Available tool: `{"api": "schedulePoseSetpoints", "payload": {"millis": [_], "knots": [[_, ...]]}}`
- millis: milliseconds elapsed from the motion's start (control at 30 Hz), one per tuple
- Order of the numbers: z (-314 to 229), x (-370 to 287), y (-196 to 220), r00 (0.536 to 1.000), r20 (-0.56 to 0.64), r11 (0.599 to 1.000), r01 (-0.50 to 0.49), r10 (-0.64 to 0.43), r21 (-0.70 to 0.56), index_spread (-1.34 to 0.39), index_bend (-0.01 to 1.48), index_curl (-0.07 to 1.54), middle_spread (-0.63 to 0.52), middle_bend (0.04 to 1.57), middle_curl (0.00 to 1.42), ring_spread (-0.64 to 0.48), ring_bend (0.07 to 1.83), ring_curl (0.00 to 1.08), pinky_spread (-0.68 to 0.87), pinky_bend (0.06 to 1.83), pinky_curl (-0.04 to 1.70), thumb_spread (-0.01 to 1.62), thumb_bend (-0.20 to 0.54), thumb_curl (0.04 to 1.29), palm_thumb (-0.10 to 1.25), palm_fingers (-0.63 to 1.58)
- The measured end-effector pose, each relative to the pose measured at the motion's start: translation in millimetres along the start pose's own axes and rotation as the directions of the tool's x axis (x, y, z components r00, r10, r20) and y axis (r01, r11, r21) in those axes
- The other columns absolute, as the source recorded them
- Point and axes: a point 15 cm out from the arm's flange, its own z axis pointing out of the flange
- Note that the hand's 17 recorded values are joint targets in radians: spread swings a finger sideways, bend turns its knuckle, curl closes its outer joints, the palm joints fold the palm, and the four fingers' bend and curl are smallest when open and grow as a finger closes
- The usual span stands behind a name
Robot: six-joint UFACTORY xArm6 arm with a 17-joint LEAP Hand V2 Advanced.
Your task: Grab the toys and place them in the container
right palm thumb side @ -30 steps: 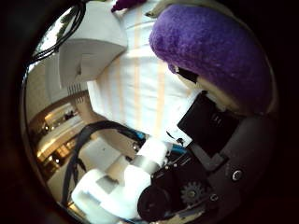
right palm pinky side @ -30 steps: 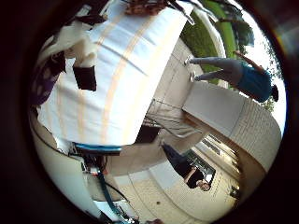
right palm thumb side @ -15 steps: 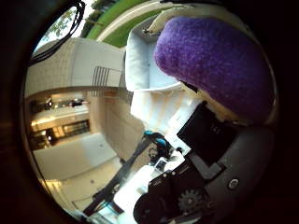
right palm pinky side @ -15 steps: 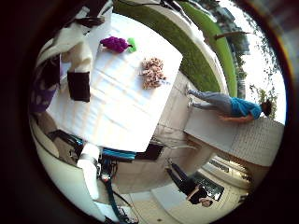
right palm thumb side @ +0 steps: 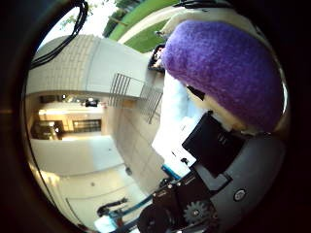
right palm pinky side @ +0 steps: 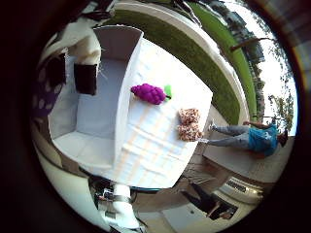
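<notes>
One table (right palm pinky side: 160, 145) covered in a pale cloth with faint orange stripes stands outdoors beside a strip of green lawn. On the table, at one end, sits one white open-topped container (right palm pinky side: 97, 114), a box with tall flat walls; its floor looks bare.

Three soft toys can be counted. The largest in view is a fuzzy purple plush toy (right palm thumb side: 221, 65) that fills much of the thumb-side view, very close to the palm. The robot's right hand (right palm thumb side: 218, 170), of black and white parts with a visible gear, has its fingers curled around this toy, holding it up in the air above the container. In the little-finger-side view a white-and-black finger (right palm pinky side: 85, 68) shows against the container's inside.

Two toys lie on the cloth outside the container. One magenta bunch-of-grapes toy (right palm pinky side: 149, 93) with a green leaf lies just beside the container's long wall. One tan, spotted plush toy (right palm pinky side: 188, 124) lies farther out, near the table's far edge, well apart from the grapes.
</notes>
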Motion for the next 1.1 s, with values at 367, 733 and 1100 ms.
{"api": "schedulePoseSetpoints", "payload": {"millis": [367,733,1100], "knots": [[55,-5,-20,0.997,0.049,0.98,0.072,-0.064,-0.187,-0.41,0.56,0.08,0.03,0.19,0.55,0.25,0.61,0.41,0.41,0.86,0.51,1.14,-0.026,0.5,0.82,-0.18],[-11,32,9,0.997,0.043,0.99,0.062,-0.057,-0.123,-0.45,0.3,0.15,0.07,0.13,0.36,0.3,0.44,0.33,0.46,0.71,0.39,1.11,-0.025,0.48,0.82,-0.05],[-50,61,61,0.995,0.086,0.986,0.053,-0.04,-0.156,-0.41,0.16,0.2,-0.07,0.24,0.38,0.28,0.34,0.3,0.47,0.57,0.31,1.11,-0.022,0.48,0.87,0.08]]}}
